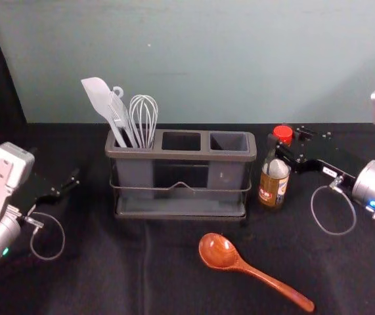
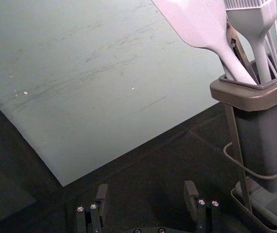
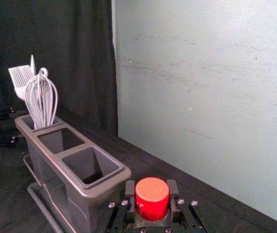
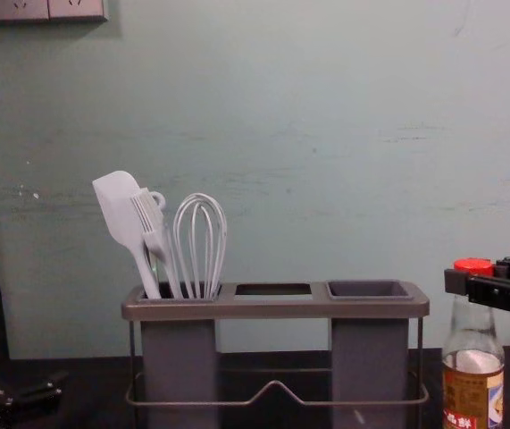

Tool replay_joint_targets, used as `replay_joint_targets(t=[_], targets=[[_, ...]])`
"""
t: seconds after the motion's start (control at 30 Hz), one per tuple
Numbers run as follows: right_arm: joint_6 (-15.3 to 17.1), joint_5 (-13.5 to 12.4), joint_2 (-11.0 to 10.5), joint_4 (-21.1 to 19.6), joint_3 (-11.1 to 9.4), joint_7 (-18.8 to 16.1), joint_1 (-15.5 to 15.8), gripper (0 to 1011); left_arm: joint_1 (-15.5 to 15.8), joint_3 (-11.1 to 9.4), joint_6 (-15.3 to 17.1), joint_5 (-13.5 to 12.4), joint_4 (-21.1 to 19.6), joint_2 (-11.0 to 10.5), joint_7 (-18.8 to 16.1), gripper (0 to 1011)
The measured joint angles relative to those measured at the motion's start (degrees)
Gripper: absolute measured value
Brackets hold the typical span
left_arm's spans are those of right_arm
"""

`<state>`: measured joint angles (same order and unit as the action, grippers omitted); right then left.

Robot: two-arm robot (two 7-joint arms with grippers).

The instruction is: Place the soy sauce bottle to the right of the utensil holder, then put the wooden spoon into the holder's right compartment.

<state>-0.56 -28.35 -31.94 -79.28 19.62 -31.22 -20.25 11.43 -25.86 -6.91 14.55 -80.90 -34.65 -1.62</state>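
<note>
right hand clasps part-hidden bottle; left hand faint, left of holder

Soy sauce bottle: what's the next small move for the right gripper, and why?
I'd probably open the right gripper and ease it back, gently. Its fingers hug the bottle's red cap, and the soy sauce bottle seems to stand upright, right of the utensil holder, as asked. The wooden spoon lies in front, ungrasped; the left gripper waits left of the holder.
</note>
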Motion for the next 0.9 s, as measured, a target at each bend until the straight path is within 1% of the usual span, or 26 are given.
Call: replay_joint_targets(t=[0.2, 0.47, 0.77, 0.87, 0.9], targets=[[-1.2, 0.4, 0.4, 0.6, -0.2, -0.4, 0.4, 392, 0.0, 0.0, 0.0, 0.0, 0.0, 0.0, 0.0, 1011], [-2.0, 1.1, 0.8, 0.9, -0.5, -0.3, 1.0, 392, 0.0, 0.0, 0.0, 0.0, 0.0, 0.0, 0.0, 1011], [-2.1, 1.1, 0.8, 0.9, -0.6, -0.4, 1.1, 392, 0.0, 0.0, 0.0, 0.0, 0.0, 0.0, 0.0, 1011], [-2.0, 1.1, 0.8, 0.9, -0.6, -0.3, 1.1, 417, 0.0, 0.0, 0.0, 0.0, 0.0, 0.0, 0.0, 1011], [-2.0, 1.1, 0.8, 0.9, -0.6, -0.3, 1.1, 453, 0.0, 0.0, 0.0, 0.0, 0.0, 0.0, 0.0, 1011]])
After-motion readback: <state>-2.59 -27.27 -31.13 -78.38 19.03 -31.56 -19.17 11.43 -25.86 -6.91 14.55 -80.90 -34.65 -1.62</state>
